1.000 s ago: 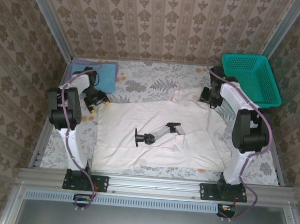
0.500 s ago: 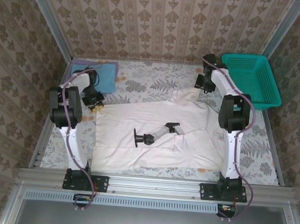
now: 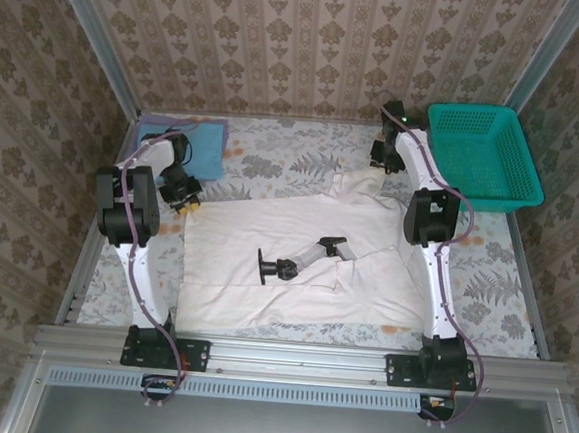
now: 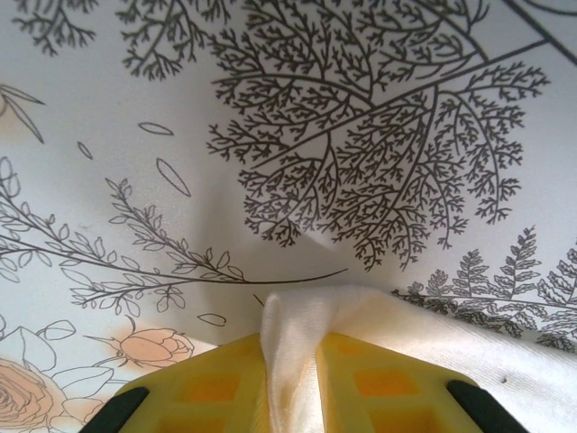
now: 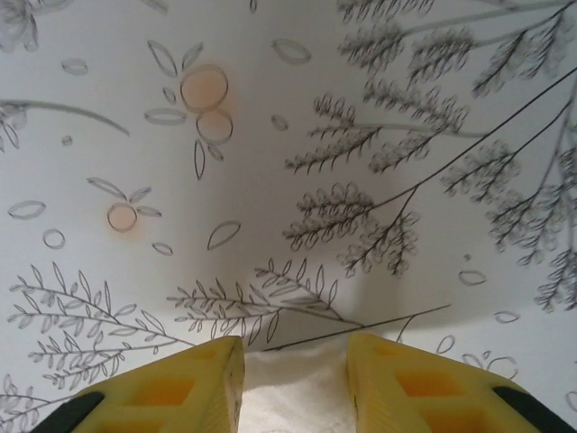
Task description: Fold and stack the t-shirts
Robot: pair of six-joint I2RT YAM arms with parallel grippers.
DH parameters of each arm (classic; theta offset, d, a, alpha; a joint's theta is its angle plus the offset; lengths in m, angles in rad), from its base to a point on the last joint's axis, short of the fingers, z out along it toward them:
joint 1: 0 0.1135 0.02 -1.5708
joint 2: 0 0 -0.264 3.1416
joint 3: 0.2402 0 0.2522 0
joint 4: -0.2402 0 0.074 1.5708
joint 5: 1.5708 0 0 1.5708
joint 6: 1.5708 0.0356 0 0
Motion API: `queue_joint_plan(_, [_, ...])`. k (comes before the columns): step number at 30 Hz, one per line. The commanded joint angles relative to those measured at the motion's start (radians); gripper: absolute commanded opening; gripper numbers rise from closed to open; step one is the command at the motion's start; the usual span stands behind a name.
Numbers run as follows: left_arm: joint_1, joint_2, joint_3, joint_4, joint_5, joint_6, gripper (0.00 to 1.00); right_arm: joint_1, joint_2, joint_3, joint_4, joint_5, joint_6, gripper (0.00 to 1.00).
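Left wrist view, nearest to the work, shows the left gripper (image 4: 288,365) with its yellow fingers (image 4: 207,383) pressed together on a thin fold of the off-white shirt (image 4: 433,329), just above the flowered table cover (image 4: 361,135). In the right wrist view the right gripper (image 5: 293,361) has cloth filling the whole gap between its fingers, so I judge that it is closing on the shirt but does not pinch it yet. From the top view the off-white shirt (image 3: 259,224) lies spread over the middle of the table, with the black print (image 3: 296,260) facing up. The left gripper (image 3: 183,200) is at its far left corner and the right gripper (image 3: 379,161) at its far right corner. The step in hand seems to be a fold of the far edge toward the near one. To do it well, both arms should move together at one height and hold the edge stretched between them, because the right part of the shirt is already wrinkled and the left pinch is small and could slip. Farther back, the light blue shirt (image 3: 190,139) waits near the far left corner, close behind the left gripper, so a backward swing could drag it. The teal basket (image 3: 478,113) stands at the far right, beside the long-stretched right arm, and leaves little room there.
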Motion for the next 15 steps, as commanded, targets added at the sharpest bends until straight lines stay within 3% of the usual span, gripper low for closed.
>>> queue_joint_plan(1, [-0.007, 0.035, 0.023, 0.099, 0.016, 0.027, 0.21, 0.014, 0.032, 0.047, -0.120, 0.009, -0.021, 0.37])
queue_joint_plan(5, [-0.007, 0.035, 0.028, 0.101, 0.023, 0.033, 0.23, 0.022, 0.042, 0.046, -0.131, 0.013, -0.038, 0.33])
queue_joint_plan(11, [-0.007, 0.019, 0.020, 0.104, 0.031, 0.033, 0.23, 0.026, 0.038, 0.046, -0.105, -0.039, -0.035, 0.02])
queue_joint_plan(15, [-0.007, 0.005, 0.006, 0.114, 0.037, 0.031, 0.23, 0.036, -0.010, 0.049, -0.031, -0.036, -0.049, 0.00])
